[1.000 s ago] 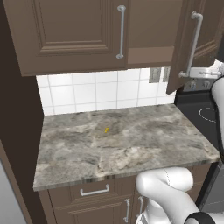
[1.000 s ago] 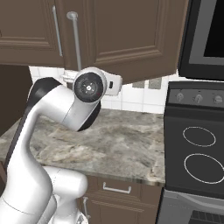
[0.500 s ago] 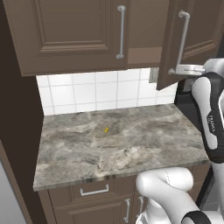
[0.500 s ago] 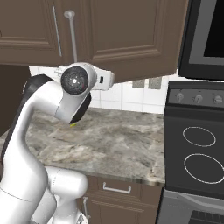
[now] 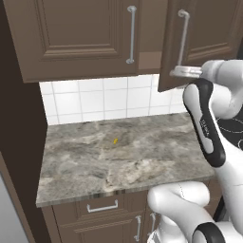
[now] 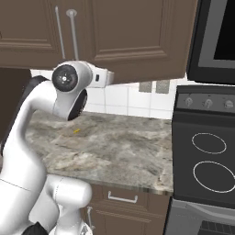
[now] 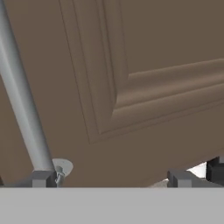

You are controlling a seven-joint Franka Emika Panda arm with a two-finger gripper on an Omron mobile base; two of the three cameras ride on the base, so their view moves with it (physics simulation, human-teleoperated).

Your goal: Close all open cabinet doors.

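1. Left base view: reaching up with the gripper (image 5: 182, 72) against the lower edge of the right cabinet door (image 5: 201, 35), just below the foot of its silver handle (image 5: 182, 40). Door standing ajar, swung out from the cabinet face, above and behind the gripper. Left cabinet door (image 5: 76, 35) sitting shut, well to the gripper's left. Marble counter (image 5: 118, 156) lying well below, with a small yellow speck (image 5: 115, 140) on it.

2. Right base view: holding the gripper (image 6: 109, 77) at the bottom rim of the right cabinet door (image 6: 137, 36), touching or just short of it, cannot tell which. Stove (image 6: 209, 156) sitting below and to the gripper's right.

3. Hand view: facing the door panel (image 7: 144, 74) close up, moulding tilted across the frame. Finger tips (image 7: 43, 178) standing wide apart, clamping nothing, one beside the handle's (image 7: 22, 100) base mount, the other under the door's lower edge.
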